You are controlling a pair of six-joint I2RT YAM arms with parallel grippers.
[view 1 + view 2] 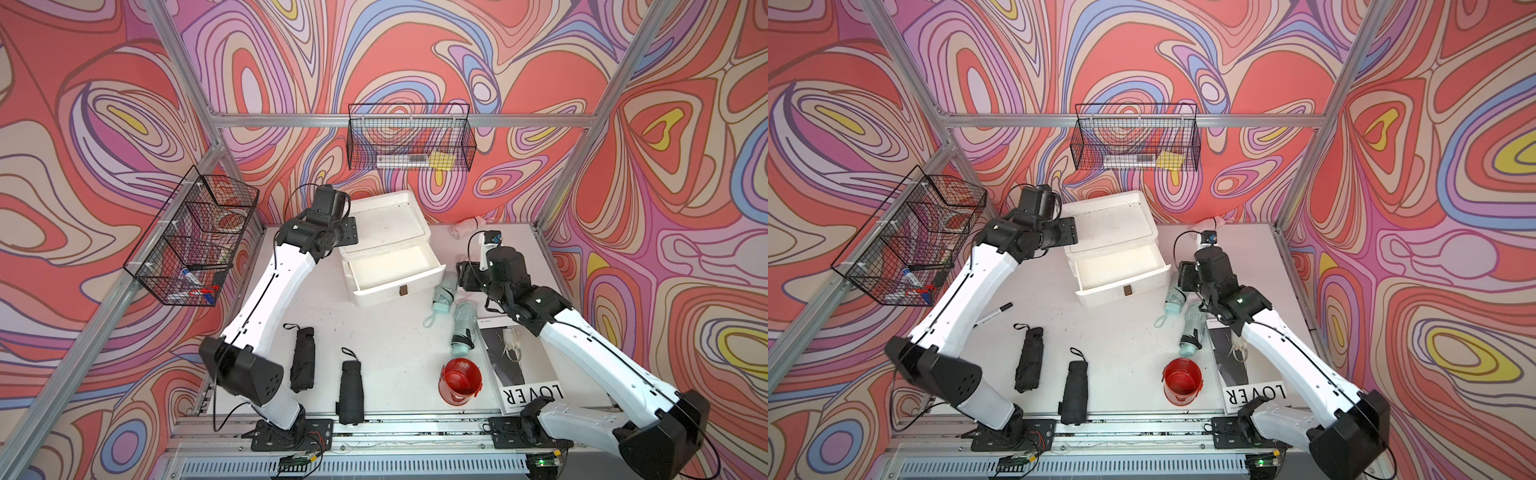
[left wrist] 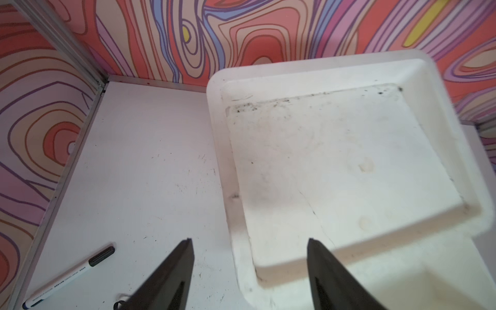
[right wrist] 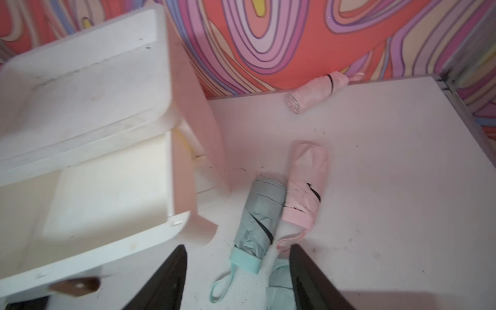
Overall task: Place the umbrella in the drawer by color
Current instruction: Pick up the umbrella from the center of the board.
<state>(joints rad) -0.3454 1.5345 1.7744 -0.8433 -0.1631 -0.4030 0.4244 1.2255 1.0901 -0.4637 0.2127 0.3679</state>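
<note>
The white drawer unit (image 1: 386, 220) stands at the back of the table with its top drawer (image 1: 395, 266) pulled out and empty. Two mint umbrellas (image 1: 444, 293) (image 1: 463, 324) lie folded to its right. Two black umbrellas (image 1: 302, 359) (image 1: 351, 392) lie near the front. One pink umbrella (image 3: 306, 185) rests against a mint umbrella (image 3: 259, 214), and a second pink umbrella (image 3: 316, 91) lies by the back wall. My right gripper (image 3: 238, 247) hangs open above the mint umbrella's handle end, holding nothing. My left gripper (image 2: 249, 241) is open and empty over the left edge of the unit's top (image 2: 349, 161).
A red bucket (image 1: 460, 380) and a magazine (image 1: 519, 374) sit at the front right. A marker pen (image 2: 69, 273) lies on the table left of the drawer unit. Wire baskets hang on the left wall (image 1: 195, 237) and the back wall (image 1: 411, 139).
</note>
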